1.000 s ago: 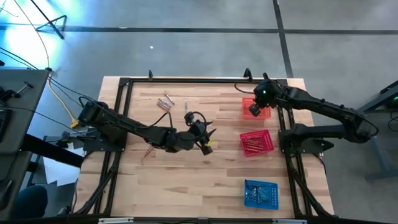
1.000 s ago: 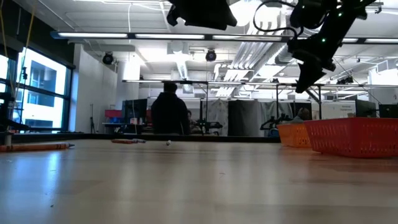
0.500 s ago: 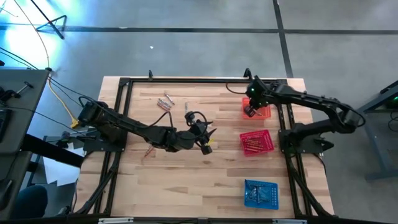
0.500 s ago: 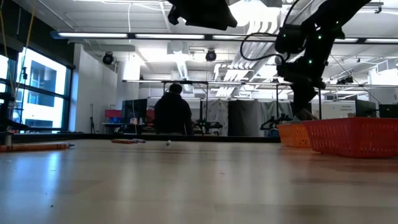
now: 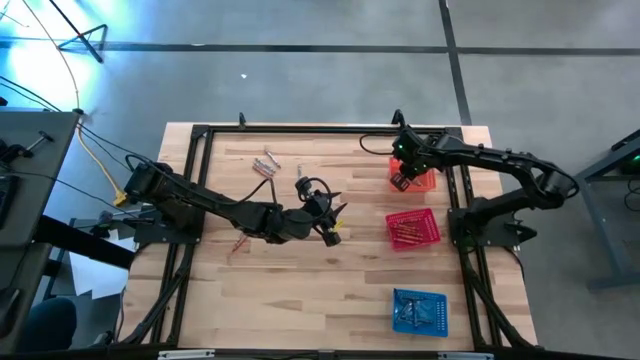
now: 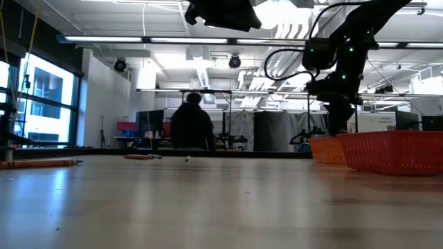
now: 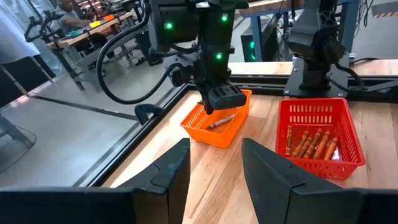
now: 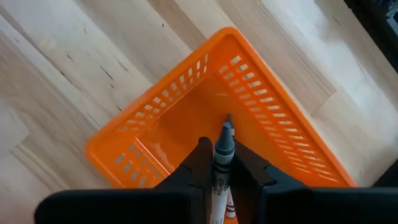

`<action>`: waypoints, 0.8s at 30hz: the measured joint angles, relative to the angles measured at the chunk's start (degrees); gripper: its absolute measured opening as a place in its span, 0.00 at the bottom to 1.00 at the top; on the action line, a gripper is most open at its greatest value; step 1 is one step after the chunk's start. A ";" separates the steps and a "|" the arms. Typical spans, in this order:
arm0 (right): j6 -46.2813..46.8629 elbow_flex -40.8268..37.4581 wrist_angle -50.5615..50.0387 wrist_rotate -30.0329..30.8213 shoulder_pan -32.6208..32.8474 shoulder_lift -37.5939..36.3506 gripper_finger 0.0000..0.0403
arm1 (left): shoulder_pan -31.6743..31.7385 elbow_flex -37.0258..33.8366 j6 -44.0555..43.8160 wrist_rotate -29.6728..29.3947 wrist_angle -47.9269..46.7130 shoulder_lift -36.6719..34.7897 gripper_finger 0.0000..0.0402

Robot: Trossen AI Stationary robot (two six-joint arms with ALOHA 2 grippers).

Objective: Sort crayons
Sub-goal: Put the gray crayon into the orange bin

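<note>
Baskets: three, the orange basket (image 5: pixel 419 176) at about 1 o'clock on the table (image 5: pixel 300 290), the red basket (image 5: pixel 413 229) at 3 o'clock, the blue basket (image 5: pixel 420 311) at 5 o'clock.
Loose crayons (image 5: pixel 266 165): a few at 11 o'clock, one more (image 5: pixel 238 243) at 9 o'clock; exact count unclear.
Right gripper (image 8: pixel 219 163): over the orange basket, fingers narrow, a grey crayon (image 8: pixel 222 149) between them, tip pointing down into the basket.
Left gripper (image 5: pixel 336 222): near table centre, fingers partly open, nothing between them.
Red basket contents: several crayons (image 7: pixel 308 142).
</note>
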 joint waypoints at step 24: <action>4.04 6.14 -1.95 -0.78 10.03 -18.48 0.29 | 16.09 -0.13 -27.95 8.55 -37.30 0.87 0.33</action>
